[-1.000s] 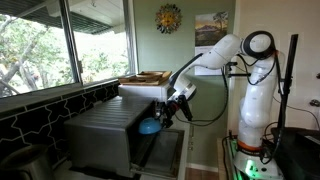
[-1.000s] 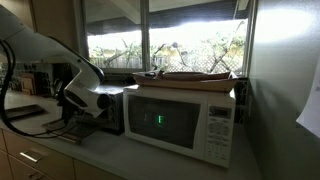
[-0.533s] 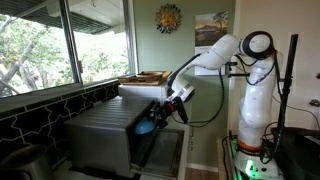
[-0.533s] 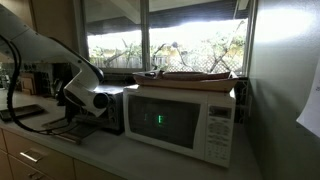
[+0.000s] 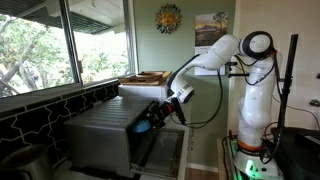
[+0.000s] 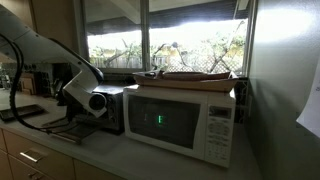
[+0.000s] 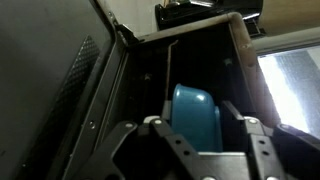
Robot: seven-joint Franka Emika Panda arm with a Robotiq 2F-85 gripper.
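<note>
Though outside before, cup point(image 7: 197, 118) inside (oven point(image 5: 100, 135))

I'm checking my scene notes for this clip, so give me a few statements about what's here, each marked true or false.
1. The gripper has a teal cup between its fingers. True.
2. The microwave has its door open. False: the door is shut, and a green display glows on its front.
3. A shallow wicker tray lies on top of the microwave. True.
4. The teal cup stands on top of the microwave. False: the gripper holds it at the open front of the small oven beside the microwave, with the dark cavity behind it in the wrist view.
</note>
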